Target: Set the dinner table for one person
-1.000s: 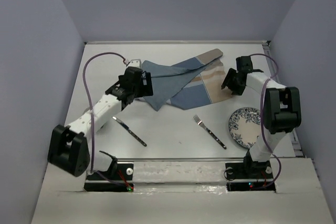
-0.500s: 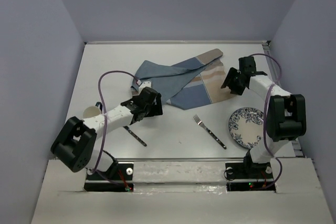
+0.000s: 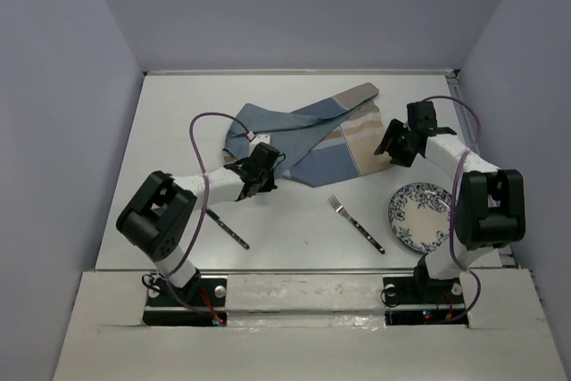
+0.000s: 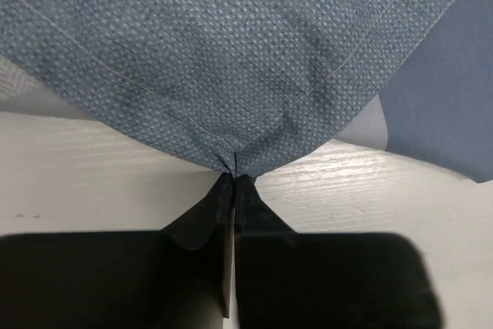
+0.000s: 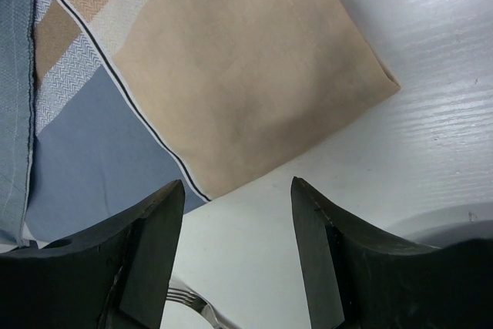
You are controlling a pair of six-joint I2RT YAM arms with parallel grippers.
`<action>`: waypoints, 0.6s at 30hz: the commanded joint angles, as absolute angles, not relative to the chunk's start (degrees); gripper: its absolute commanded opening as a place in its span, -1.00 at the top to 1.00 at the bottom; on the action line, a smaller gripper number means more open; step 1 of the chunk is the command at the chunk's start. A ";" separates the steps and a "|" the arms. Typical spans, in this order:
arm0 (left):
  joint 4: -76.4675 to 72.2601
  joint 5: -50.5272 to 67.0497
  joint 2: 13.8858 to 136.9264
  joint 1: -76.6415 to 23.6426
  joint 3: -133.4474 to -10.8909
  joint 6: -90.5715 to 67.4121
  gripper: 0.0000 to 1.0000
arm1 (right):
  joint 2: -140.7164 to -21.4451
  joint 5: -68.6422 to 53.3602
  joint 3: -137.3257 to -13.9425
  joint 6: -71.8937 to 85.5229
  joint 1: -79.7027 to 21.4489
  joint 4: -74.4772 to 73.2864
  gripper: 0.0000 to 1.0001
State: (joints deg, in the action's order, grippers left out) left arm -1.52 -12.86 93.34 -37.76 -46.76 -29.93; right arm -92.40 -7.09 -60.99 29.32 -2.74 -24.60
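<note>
On the worktop [image 3: 178, 113] almost nothing is set in its place yet. The placemat [image 3: 303, 131] lies in the far middle part, folded over itself and askew, not spread flat. The plate [image 3: 416, 216] waits at the near right side, close to the right arm's base. The fork [image 3: 355, 223] lies just left of the plate, and the knife [image 3: 227, 229] lies near the left arm's base. All three are off the placemat and apart from each other. By my judgement the work is at its first step, to pull the placemat open. After that the plate must go on it, with the fork and the knife at its two sides.

The left arm reaches low from its base and bends to the right, with the wrist close above the surface. The left fingers [image 4: 231, 194] are pressed together on the blue near corner of the placemat, and the cloth puckers where they pinch it. The right arm stands with its elbow high over the plate, and the forearm goes away toward the far side. The right fingers [image 3: 391, 144] are well apart and hold nothing; they hover over the tan corner of the placemat.
</note>
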 commanded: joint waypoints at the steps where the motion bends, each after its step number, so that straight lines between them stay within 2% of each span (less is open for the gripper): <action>1: -1.05 -13.80 92.03 -37.79 -48.95 -28.30 1.00 | -90.88 -7.82 -61.35 29.79 -3.34 -22.32 -0.26; 9: 5.01 -18.99 87.80 -33.94 -62.38 -21.54 1.00 | -91.49 -8.52 -62.23 29.18 -3.34 -22.24 -0.27; 14: 6.76 -20.91 95.61 -24.10 -83.37 -15.56 1.00 | -91.32 -9.31 -62.32 28.57 -3.34 -22.15 -0.28; 15: 7.46 -22.22 100.32 -21.04 -90.98 -14.69 0.77 | -91.41 -9.49 -62.23 28.56 -3.34 -22.15 -0.28; 18: 17.55 -21.36 107.99 -17.41 -104.54 -16.69 -0.47 | -91.49 -9.93 -62.14 28.30 -3.34 -22.32 -0.29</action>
